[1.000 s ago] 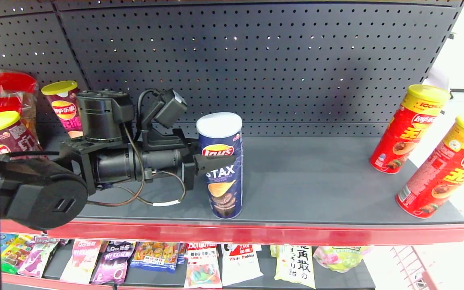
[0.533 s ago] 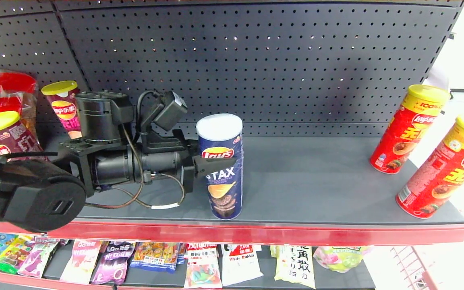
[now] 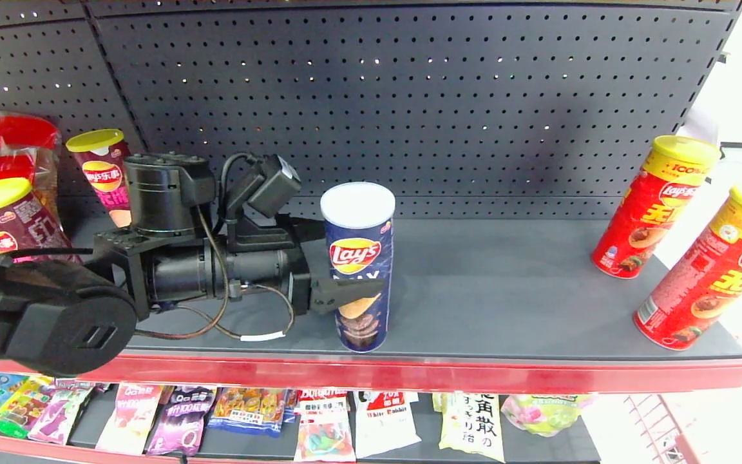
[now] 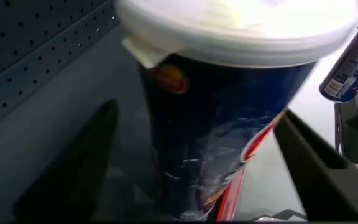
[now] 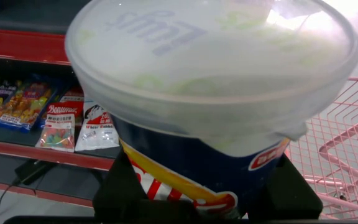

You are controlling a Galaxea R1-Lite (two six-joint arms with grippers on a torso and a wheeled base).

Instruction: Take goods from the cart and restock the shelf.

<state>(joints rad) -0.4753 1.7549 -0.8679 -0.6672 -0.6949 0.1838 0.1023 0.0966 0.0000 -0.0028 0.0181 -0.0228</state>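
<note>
Standing upright near the front edge of the grey metal shelf (image 3: 487,283): blue cylindrical crisp can (image 3: 358,212) with a white plastic lid, roughly mid-shelf and left of centre, base on the deck just behind the red front lip (image 3: 409,374).

Left gripper (image 3: 357,258) comes in from the left, level, and brackets the can around mid-height. One finger crosses the front of the label, the other sits behind the can. Left wrist view: same can (image 4: 216,137) between the two dark fingers (image 4: 73,168), with a gap on each side. So the jaws are spread, straddling the can but not clamping it.

Right gripper (image 5: 204,199) has its jaws closed against the sides of a second blue can (image 5: 191,180), cylindrical, with a translucent plastic lid (image 5: 210,68). This can is upright in the grip and off the shelf. A pink wire cart (image 5: 347,143) sits behind it, with a red-edged lower shelf of snack packets (image 5: 58,130) also behind.

Rest of the grey shelf:
- Two red cans with yellow lids (image 3: 657,206) (image 3: 709,267) at the far right end, well apart from the blue one.
- Two maroon cans with yellow lids (image 3: 104,171) (image 3: 4,216) and a red bag (image 3: 4,138) at the far left.

Dark perforated back panel (image 3: 409,96) behind. Row of flat snack packets (image 3: 319,422) on the shelf below.
</note>
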